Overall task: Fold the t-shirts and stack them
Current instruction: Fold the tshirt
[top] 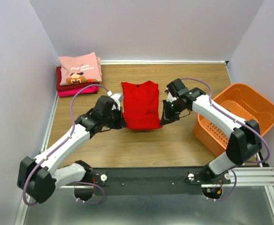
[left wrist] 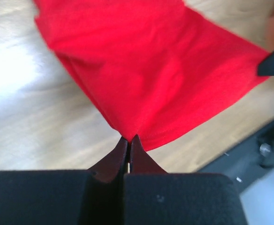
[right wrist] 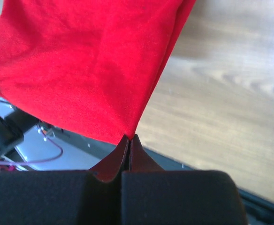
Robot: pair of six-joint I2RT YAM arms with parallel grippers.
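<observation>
A plain bright red t-shirt (top: 140,104) lies lengthwise in the middle of the wooden table, sleeves folded in, collar at the far end. My left gripper (top: 122,123) is shut on its near left bottom corner, and the cloth (left wrist: 146,70) fans out from the closed fingertips. My right gripper (top: 163,121) is shut on the near right bottom corner, with the cloth (right wrist: 85,65) lifted off the table. A folded stack sits at the far left: a light pink printed tee (top: 79,68) on top of dark red and magenta tees (top: 71,89).
An orange plastic basket (top: 238,117) stands at the right edge of the table. White walls close in the left, far and right sides. The black rail with the arm bases (top: 146,179) runs along the near edge.
</observation>
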